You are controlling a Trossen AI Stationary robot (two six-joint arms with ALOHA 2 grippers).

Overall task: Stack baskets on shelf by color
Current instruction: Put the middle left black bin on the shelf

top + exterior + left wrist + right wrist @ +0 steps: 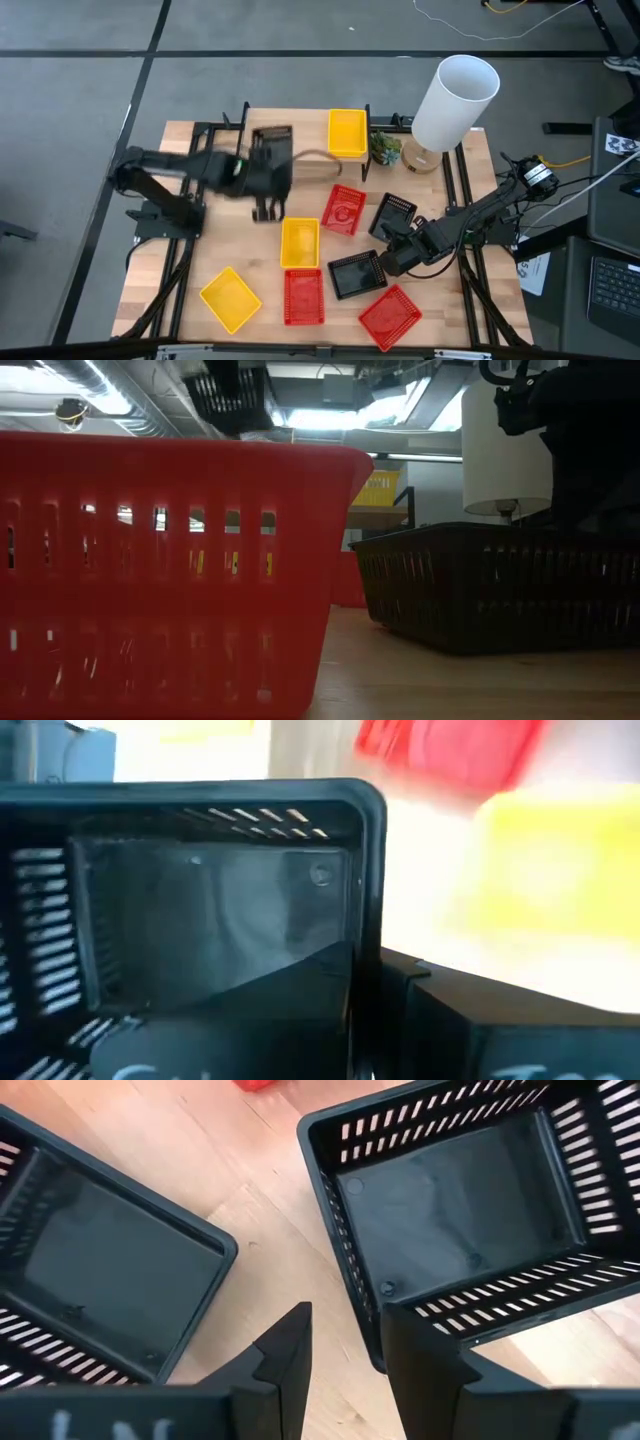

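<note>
The black stack is being started. The left claw (268,168) is clamped shut on the rim of a black basket (272,137) and holds it over the 9 o'clock end of the shelf (315,166), which stands at 12 o'clock on the table (180,250). A yellow basket (347,133) already sits at the shelf's 3 o'clock end. From above I cannot tell whether the black one rests on the plank or hangs just over it, so the next move is to settle it flat, square to the edge, leaving the middle for red, and only then let go. The right claw (392,262) waits low at about 4 o'clock on the table with its jaws apart and gripping nothing. In the right wrist view it (345,1360) straddles the corner wall of a second black basket (460,1210), with a third (100,1280) just beside it. Closing there would give the next basket for the stack. Two yellow and three red baskets lie loose from the centre toward 6 o'clock.
</note>
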